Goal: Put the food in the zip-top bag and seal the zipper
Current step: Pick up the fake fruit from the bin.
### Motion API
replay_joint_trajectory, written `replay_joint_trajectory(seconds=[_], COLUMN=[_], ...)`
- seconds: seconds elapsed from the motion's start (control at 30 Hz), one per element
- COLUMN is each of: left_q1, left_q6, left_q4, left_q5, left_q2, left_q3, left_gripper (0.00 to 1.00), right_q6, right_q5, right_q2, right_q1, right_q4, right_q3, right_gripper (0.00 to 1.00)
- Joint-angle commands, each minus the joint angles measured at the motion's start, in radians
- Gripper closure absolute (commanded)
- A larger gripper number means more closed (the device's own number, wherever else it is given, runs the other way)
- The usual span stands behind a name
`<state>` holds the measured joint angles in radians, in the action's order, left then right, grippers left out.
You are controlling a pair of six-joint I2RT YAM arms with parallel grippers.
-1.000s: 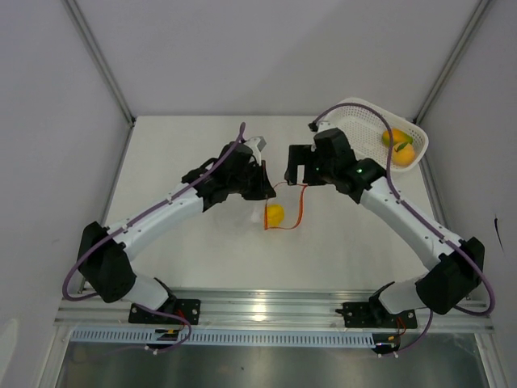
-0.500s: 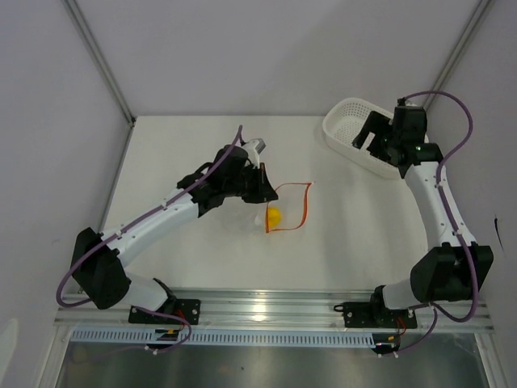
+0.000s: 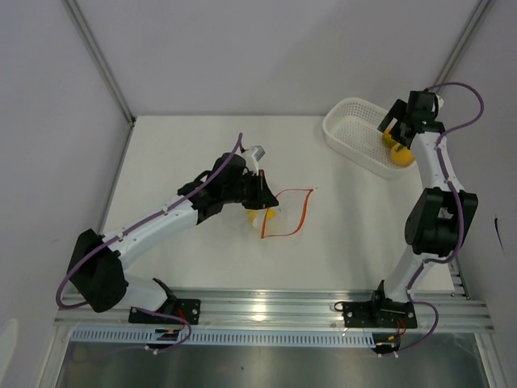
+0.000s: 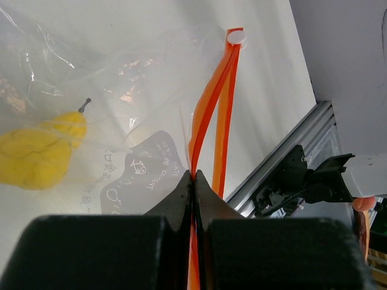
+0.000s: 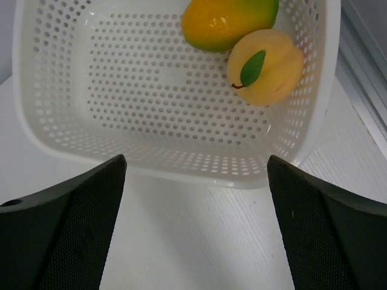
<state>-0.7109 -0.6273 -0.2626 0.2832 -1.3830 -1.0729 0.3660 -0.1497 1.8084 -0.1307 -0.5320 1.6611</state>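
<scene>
left claw point(image 4: 193, 181) pinches zipper point(image 4: 208, 103) | right claw point(image 5: 193, 169) spread, facing basket point(image 5: 121, 90) | two fruits point(image 5: 266, 66) lie ahead, slightly right | right arm nearer

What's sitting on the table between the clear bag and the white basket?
Nothing; the top view shows only bare table between the zip-top bag and the basket.

We log the zip-top bag point(image 4: 139, 72) as clear with a dark printed patch, its zipper point(image 4: 208, 115) red-orange, the pear point(image 4: 39, 154) inside plain yellow. The basket point(image 5: 151, 103) is white, perforated all over. The mango point(image 5: 227, 21) runs orange-yellow to green; the round fruit point(image 5: 272, 69) is pale yellow-orange, green leaf.
</scene>
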Motion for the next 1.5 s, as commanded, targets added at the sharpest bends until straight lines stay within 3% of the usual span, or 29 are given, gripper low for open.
replay_joint_trajectory(seconds=[0.0, 0.3, 0.6, 1.47], left_q1=[0.004, 0.004, 0.028, 0.048], left_q6=[0.012, 0.015, 0.018, 0.003], left_q4=[0.059, 0.099, 0.109, 0.128], left_q5=[-0.018, -0.027, -0.012, 0.027], left_q2=[0.058, 0.062, 0.044, -0.025], left_q3=[0.019, 0.071, 0.067, 0.050], left_gripper=[0.99, 1.00, 0.99, 0.99], right_q6=[-0.030, -0.044, -0.033, -0.032], right_q5=[-0.105, -0.209, -0.281, -0.424], right_q2=[0.060, 0.301, 0.453, 0.557], right_q1=[-0.009, -0.010, -0.014, -0.015], right_q4=[-0.011, -0.129, -0.155, -0.072], right_q3=[0.121, 0.354, 0.420, 0.465], right_gripper=[0.00, 0.01, 0.01, 0.01])
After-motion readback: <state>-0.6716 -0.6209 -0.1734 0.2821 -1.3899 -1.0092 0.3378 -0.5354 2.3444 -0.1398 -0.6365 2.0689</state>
